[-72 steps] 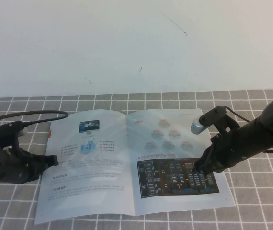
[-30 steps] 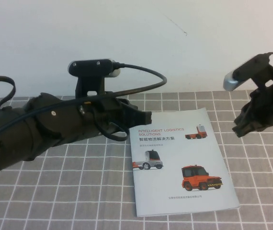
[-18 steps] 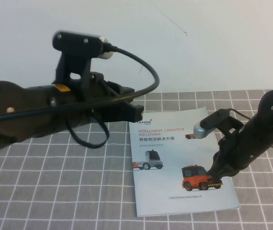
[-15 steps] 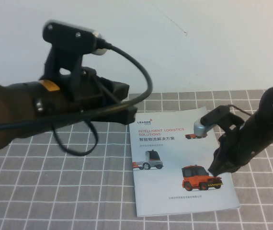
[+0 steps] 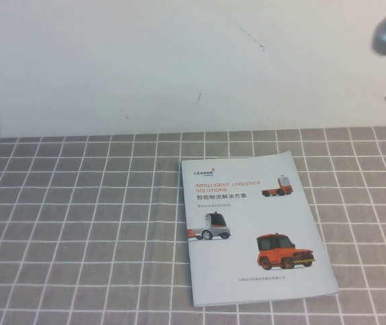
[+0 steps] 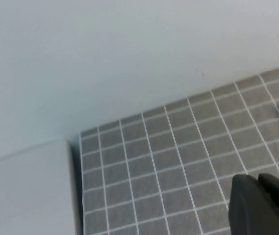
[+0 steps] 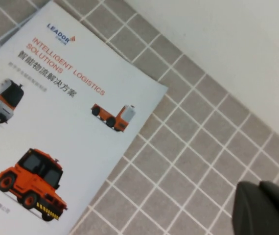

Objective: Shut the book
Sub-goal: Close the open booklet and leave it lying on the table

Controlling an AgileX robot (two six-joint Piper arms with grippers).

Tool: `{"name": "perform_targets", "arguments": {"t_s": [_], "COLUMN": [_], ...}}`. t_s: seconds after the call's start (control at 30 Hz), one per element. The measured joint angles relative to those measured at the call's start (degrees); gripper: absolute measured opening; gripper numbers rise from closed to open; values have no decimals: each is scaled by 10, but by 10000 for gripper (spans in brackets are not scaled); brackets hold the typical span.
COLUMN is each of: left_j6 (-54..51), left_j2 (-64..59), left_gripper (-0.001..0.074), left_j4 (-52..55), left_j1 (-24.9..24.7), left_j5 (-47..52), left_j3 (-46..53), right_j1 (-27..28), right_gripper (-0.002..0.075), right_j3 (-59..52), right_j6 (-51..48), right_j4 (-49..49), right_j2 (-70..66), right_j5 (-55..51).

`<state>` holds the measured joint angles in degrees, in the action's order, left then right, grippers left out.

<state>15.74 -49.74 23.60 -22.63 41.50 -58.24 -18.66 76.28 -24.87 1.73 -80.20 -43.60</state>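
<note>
Book (image 5: 255,227) lies closed, cover up, on the tiled desk (image 5: 78,237) — the task looks done. Left hand (image 6: 258,183) hangs over the desk's far left, right hand (image 7: 260,188) off the book's far right corner — both pressed together, holding nothing

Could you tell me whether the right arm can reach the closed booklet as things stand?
Probably yes: the right gripper hangs raised to the right of the booklet, with nothing between. The left gripper sits far left.

Grey white-gridded mat (image 5: 78,237); white wall (image 5: 145,61) behind, faintly marked.
</note>
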Motion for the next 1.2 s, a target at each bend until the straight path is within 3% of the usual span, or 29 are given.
{"name": "perform_targets", "arguments": {"t_s": [0.27,0.5,0.8,1.2], "left_j6": [4,4,4,4], "left_j2": [177,304,453,503], "left_gripper": [-2,-2,-3,-3], "left_j4": [1,-49,-77,-88], "left_j1": [0,0,0,0], "left_j5": [2,-37,-163,-157], "left_j3": [16,143,323,395], "right_j1": [0,0,0,0], "right_gripper": [-3,-3,-3,-3], "right_j3": [-97,-255,-398,-531], "right_j6": [51,73,114,117], "right_j4": [42,44,30,-30], "right_j2": [178,348,555,651], "right_j5": [-20,2,37,66]}}
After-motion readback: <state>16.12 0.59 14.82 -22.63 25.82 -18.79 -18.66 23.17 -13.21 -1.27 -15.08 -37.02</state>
